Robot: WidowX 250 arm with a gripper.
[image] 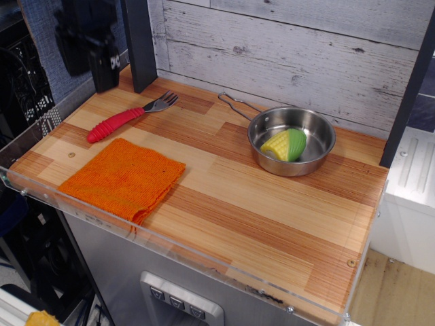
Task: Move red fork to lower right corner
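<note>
The red fork (131, 115) lies flat on the tabletop (272, 217), in the far-left area, just behind the orange cloth (122, 178). Long axis runs diagonally: ribbed red handle end toward the left edge and nearer the camera, silver tines toward the back wall and right. Tines sit near the base of the dark upright post (139, 44). Fork and cloth are close but not touching, as far as the view shows.

The pincer (92, 68) hangs at the upper left, above the far-left edge of the tabletop, up and to the left of the fork. It is clear of the fork, no contact, nothing seen in it. It is dark against a dark background, so whether the jaws are wide or narrow cannot be told.

The steel pan (292, 140) stands right of centre near the back, wire handle pointing left toward the fork's tines, well apart from them. A toy corn cob (284, 145) lies inside it.

The lower right corner (340, 285) is bare striped wood with a small screw (351, 263), bounded by the clear acrylic rim (204, 261). The fork is well apart from that corner, diagonally across the tabletop.
</note>
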